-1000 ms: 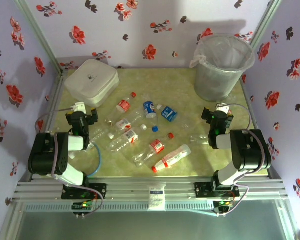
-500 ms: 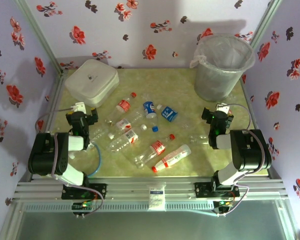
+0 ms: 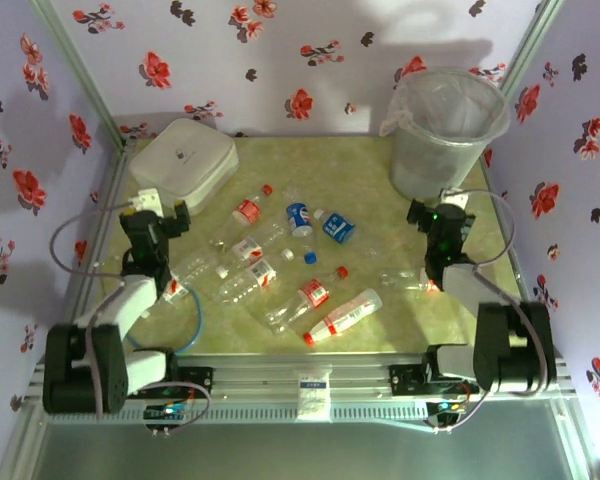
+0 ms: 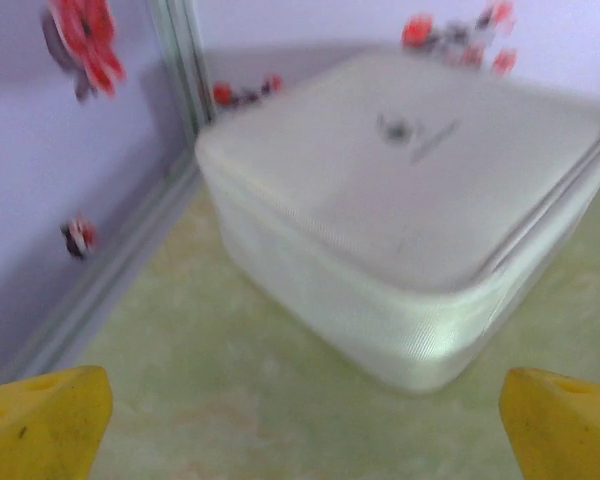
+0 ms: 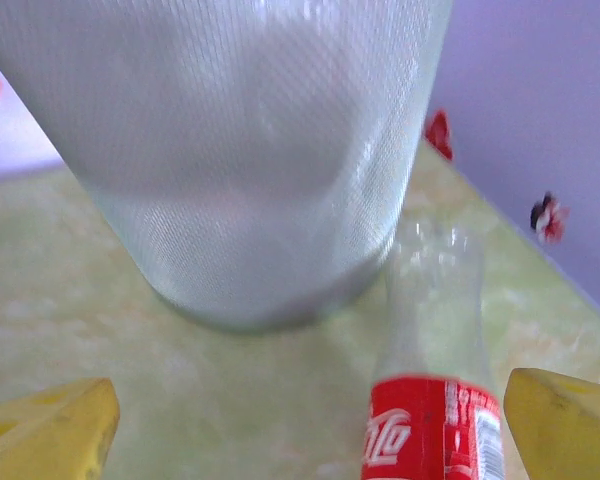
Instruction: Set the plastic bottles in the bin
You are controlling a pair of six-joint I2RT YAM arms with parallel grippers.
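Top external: bottles scattered mid-tabletop; bin at far right corner. Probably light, thin-walled, slippery, easily crushed; best taken across the labelled body. Left gripper and right gripper: jaws spread wide, empty.

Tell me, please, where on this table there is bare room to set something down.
The widest bare patch is the back strip of the table, between the white box and the bin. It continues forward between the bin's foot and the blue-labelled bottle. The middle of the table, down to the front edge, is crowded with plastic bottles.
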